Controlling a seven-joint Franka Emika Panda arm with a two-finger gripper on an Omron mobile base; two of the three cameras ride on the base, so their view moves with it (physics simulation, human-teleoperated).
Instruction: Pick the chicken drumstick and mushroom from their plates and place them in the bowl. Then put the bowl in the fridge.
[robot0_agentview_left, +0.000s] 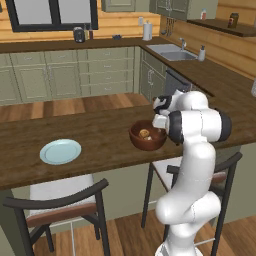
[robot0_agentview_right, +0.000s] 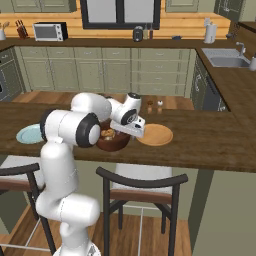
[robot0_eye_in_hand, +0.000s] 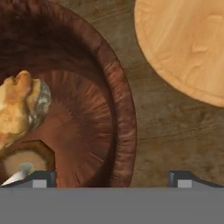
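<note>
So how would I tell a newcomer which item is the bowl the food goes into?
Start at the long dark wooden counter with chairs tucked under it. Near the robot's hand, between a flat pale blue plate and a flat tan plate, sits the bowl. It alone is deep and dark reddish-brown, with the golden chicken drumstick inside.

Grained dark wooden bowl (robot0_eye_in_hand: 118, 113), pale smooth wood plate (robot0_eye_in_hand: 188, 48), matt plank counter (robot0_eye_in_hand: 170, 131), crusty drumstick (robot0_eye_in_hand: 17, 107)

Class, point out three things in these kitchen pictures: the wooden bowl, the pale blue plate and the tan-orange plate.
bowl (robot0_agentview_left: 150, 145): left base view, front outer wall.
pale blue plate (robot0_agentview_left: 60, 151): left base view, bare centre.
tan-orange plate (robot0_agentview_right: 157, 135): right base view, bare middle.
</note>
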